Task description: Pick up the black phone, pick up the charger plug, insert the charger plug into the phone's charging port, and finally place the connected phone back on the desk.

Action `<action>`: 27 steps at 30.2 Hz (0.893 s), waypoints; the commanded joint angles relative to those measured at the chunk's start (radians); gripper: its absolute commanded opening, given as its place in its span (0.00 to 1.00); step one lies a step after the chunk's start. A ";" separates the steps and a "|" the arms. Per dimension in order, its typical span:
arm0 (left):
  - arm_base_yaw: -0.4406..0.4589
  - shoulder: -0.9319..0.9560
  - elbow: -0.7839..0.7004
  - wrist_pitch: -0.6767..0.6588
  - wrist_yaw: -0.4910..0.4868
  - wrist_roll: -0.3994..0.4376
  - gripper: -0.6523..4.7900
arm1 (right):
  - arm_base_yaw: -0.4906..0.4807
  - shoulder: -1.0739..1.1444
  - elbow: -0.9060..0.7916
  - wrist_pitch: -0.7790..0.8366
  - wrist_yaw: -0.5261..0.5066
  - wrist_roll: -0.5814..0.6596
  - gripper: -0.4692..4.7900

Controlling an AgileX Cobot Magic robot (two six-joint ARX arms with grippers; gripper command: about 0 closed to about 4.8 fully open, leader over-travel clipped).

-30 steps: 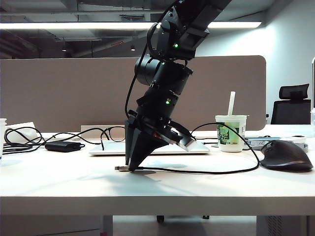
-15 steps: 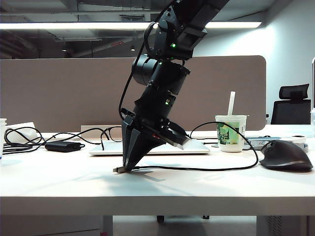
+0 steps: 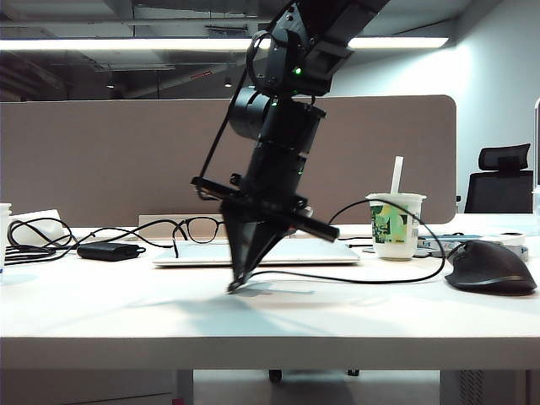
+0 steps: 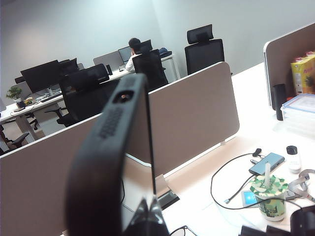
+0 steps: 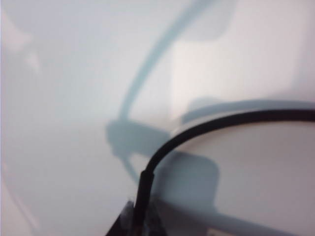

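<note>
Nearest on the white table (image 3: 101, 312), we see the right tool (image 3: 239, 285) with its fingers closed on the charger plug (image 5: 141, 196), its black cable (image 3: 354, 278) trailing toward the mouse (image 3: 489, 267). Higher up, the left tool (image 4: 147, 216) firmly grips the black phone (image 4: 115, 147).

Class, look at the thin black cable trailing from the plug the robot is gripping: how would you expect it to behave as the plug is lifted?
Probably floppy: the cable sags in a loose loop across the desk behind the right gripper, which is shut on the charger plug. It likely drags along and might nudge the cup, since its loop passes close by.
</note>
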 commanded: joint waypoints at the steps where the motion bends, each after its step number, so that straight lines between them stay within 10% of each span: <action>1: 0.000 -0.005 0.007 0.039 -0.003 -0.004 0.11 | -0.029 -0.052 0.029 0.007 0.083 -0.174 0.08; 13: 0.000 -0.003 0.007 -0.003 -0.003 -0.008 0.11 | -0.138 -0.293 0.029 0.014 0.036 -0.527 0.08; 18: 0.000 -0.004 0.007 -0.010 -0.002 -0.038 0.11 | -0.144 -0.294 0.018 0.003 -0.017 -0.148 0.11; 22: 0.000 -0.004 0.007 -0.010 -0.001 -0.038 0.11 | -0.145 -0.253 0.018 0.048 -0.076 -0.116 0.34; 27: 0.000 -0.005 0.007 -0.010 0.000 -0.038 0.11 | -0.145 -0.193 0.018 0.092 -0.082 0.101 0.36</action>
